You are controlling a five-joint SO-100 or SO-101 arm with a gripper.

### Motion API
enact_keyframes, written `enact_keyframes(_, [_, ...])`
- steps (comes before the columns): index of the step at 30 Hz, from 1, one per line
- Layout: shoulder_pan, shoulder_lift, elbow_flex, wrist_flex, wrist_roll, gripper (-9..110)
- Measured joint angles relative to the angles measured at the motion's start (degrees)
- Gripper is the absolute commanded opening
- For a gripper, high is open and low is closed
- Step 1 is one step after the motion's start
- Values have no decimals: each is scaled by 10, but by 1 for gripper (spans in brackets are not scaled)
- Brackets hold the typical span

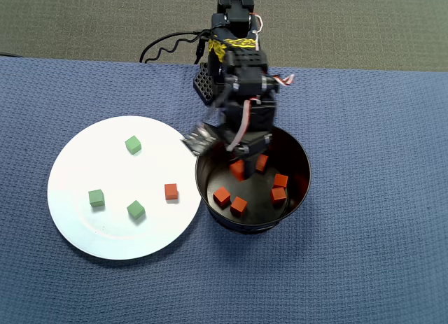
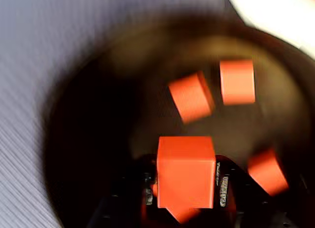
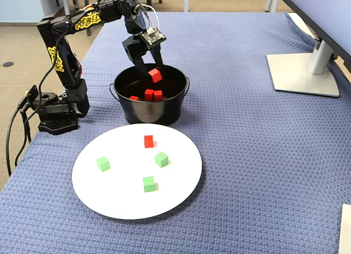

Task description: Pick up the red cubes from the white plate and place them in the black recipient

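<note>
Overhead view, L to R: plate (image 1: 77,226) w/ three green cubes (image 1: 133,145) and one red cube (image 1: 171,192) at about 3 o'clock, near rim. Pot (image 1: 302,171) touching plate's right edge, several red cubes inside. Gripper (image 3: 149,68) over pot mouth, cube (image 3: 156,75) between the fingers; released or not, cannot tell. Step in hand: drop into pot. Next, by my read: lift clear of rim, swing to plate, come down on last red cube w/o nudging nearby green.
</note>
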Motion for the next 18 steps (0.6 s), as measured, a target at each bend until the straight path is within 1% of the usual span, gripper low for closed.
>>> enact_keyframes(2, [-20,3,35,-16,0,41])
enact_keyframes(7, [8,3,32,-29,0,37])
enact_keyframes(13, [136,-41,-65,-22,25,33])
enact_keyframes(18, [250,-120,-145,-3,60,31])
